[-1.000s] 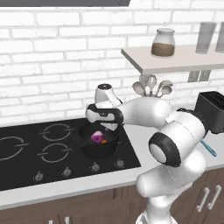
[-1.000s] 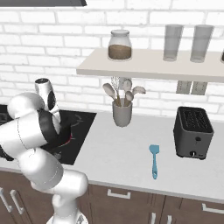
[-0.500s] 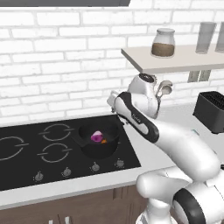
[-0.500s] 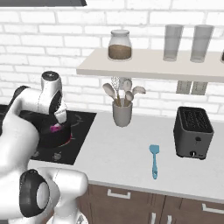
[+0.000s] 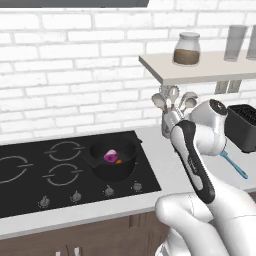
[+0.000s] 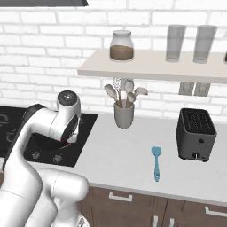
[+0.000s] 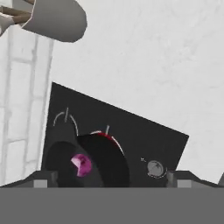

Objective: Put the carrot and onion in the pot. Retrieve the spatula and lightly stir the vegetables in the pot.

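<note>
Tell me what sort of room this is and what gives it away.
A home kitchen, computer-rendered. A black glass cooktop carries a black round pot; a dark toaster and a grey cup of spoons and ladles stand on the white counter beneath a shelf with a jar.
</note>
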### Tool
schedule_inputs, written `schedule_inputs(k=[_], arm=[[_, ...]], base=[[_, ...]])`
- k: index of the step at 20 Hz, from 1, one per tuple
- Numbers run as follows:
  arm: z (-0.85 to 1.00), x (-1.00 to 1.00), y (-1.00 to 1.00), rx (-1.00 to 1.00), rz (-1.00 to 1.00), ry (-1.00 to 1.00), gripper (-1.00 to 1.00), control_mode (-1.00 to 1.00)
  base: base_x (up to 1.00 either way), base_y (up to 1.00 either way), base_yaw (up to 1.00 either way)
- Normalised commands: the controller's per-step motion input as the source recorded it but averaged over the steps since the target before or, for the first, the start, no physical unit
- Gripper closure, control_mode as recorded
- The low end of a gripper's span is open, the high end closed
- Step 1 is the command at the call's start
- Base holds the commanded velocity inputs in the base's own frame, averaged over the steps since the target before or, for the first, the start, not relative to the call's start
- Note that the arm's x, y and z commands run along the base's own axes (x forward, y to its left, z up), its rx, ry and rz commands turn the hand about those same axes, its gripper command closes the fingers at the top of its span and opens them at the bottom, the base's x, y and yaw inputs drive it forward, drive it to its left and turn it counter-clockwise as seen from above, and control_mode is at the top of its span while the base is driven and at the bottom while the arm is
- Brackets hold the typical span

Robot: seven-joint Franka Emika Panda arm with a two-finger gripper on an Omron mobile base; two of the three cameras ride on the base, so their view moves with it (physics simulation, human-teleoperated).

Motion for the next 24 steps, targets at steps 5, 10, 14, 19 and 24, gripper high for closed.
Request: schedule_inputs(k=[5, 10, 14, 19, 24], arm=[[0.00, -0.27, -0.93, 0.22, -0.63, 0.17, -1.00, -1.00], [-0.03, -0.17, -0.98, 0.22, -0.64, 0.17, -1.00, -1.00], [-0.03, -0.08, -0.99, 0.20, -0.64, 0.14, -1.00, -1.00], [0.00, -0.22, -1.00, 0.31, -0.47, 0.04, -1.00, -1.00], [0.00, -0.22, -0.94, 0.36, -0.42, 0.00, -1.00, -1.00]], base=[[0.00, 0.00, 0.00], [0.00, 0.00, 0.00], [0.00, 0.00, 0.00], [0.00, 0.00, 0.00], [0.00, 0.00, 0.00]])
